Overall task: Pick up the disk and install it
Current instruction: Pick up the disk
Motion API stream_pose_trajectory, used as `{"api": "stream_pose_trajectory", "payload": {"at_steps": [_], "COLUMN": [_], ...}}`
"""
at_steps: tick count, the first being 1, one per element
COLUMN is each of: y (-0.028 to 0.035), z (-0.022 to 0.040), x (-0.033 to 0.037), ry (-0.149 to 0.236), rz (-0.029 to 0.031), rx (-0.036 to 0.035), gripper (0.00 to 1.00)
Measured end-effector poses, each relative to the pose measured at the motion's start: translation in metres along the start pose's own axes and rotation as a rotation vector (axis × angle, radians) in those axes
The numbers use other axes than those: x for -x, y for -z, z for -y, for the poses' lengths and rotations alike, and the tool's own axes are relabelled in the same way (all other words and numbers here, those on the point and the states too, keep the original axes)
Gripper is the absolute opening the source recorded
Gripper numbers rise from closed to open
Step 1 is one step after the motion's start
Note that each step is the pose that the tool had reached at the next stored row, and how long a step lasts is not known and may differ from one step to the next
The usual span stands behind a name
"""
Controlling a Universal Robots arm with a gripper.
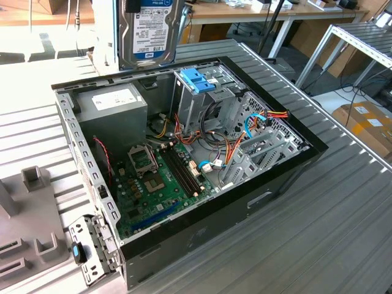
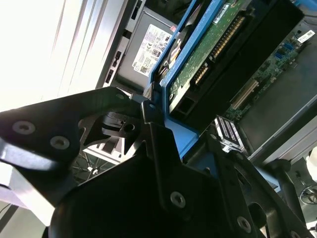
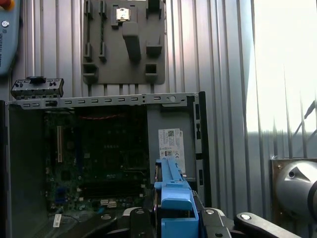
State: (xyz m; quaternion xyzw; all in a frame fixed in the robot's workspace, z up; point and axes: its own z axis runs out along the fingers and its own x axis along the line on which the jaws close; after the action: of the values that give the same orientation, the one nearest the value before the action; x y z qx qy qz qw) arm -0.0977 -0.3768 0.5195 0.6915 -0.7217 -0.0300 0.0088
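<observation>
The disk (image 1: 150,30) hangs upright above the far edge of the open computer case (image 1: 288,165), its labelled face toward the exterior camera. In the second wrist view the disk (image 2: 223,54) shows its green circuit board and light-blue carrier rail, clamped between the black fingers of my gripper (image 2: 166,126). In the first wrist view the blue rail of the disk (image 3: 174,196) stands up between the fingers of my gripper (image 3: 176,220), above the case interior. The gripper is shut on the disk.
Inside the case a blue-handled grey drive cage (image 1: 197,82) stands near the back, beside the power supply (image 1: 113,104) and the motherboard (image 1: 153,177), with loose cables (image 1: 245,131). A grey fixture plate (image 1: 30,208) lies on the ribbed metal table at the exterior view's left.
</observation>
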Motion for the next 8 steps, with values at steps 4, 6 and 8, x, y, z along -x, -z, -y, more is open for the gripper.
{"api": "stream_pose_trajectory", "payload": {"at_steps": [4, 6, 8], "y": [0.0002, 0.0004, 0.0005], "z": [0.0045, 0.0072, 0.0095], "x": [0.0002, 0.0003, 0.0004], "ry": [0.000, 0.000, 0.000], "rz": [0.0001, 0.0000, 0.0000], "rx": [-0.0001, 0.0000, -0.0001], "gripper": [0.37, 0.37, 0.37]}}
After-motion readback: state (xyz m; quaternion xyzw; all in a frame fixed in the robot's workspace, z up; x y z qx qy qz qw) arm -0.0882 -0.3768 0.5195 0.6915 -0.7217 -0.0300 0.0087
